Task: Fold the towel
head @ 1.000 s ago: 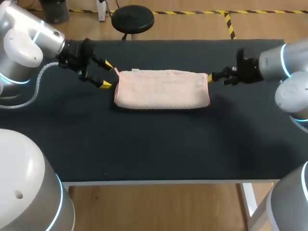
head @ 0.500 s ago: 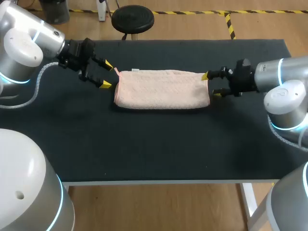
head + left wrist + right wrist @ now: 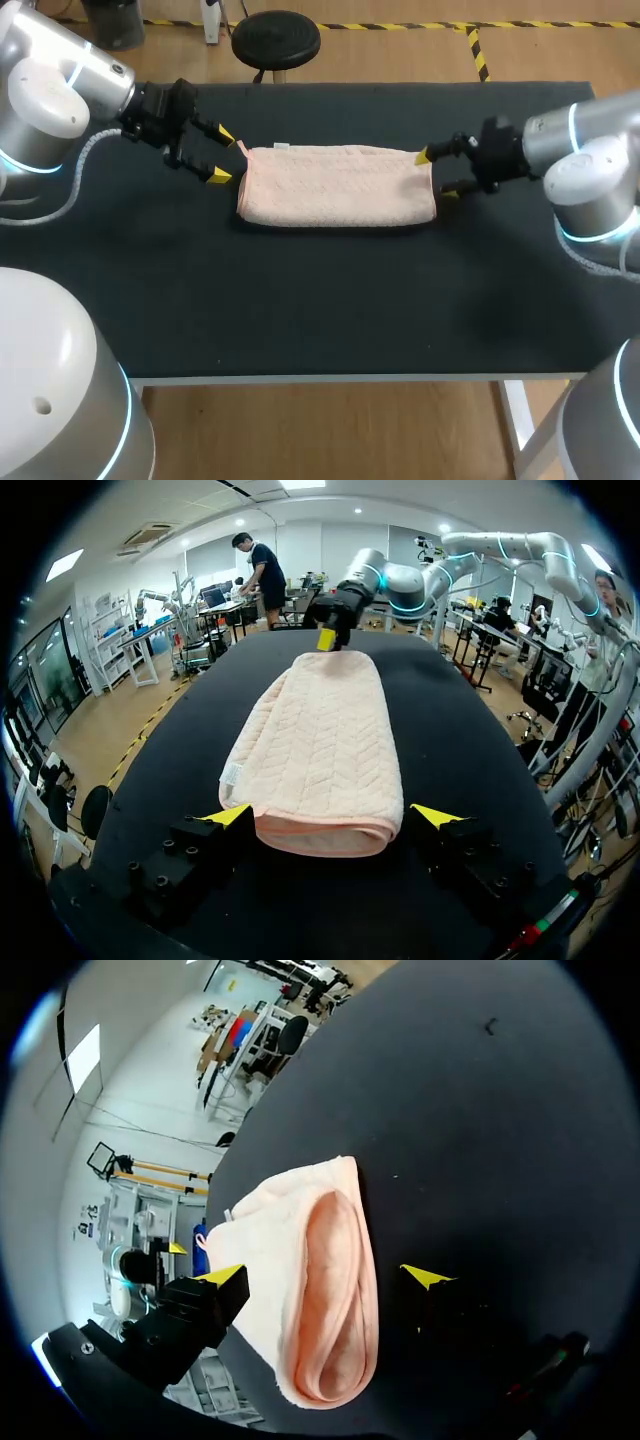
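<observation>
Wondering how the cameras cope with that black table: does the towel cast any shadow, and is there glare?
Head view: the towel throws a thin shadow along its near edge on the table; no glare on either. Left wrist view: soft shade under its folded end. Right wrist view: the fold's hollow looks darker.

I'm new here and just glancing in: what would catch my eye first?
A folded pink towel lies in the middle of the black table. The left gripper and the right gripper, both open, face its two short ends, yellow tips flanking it.
</observation>
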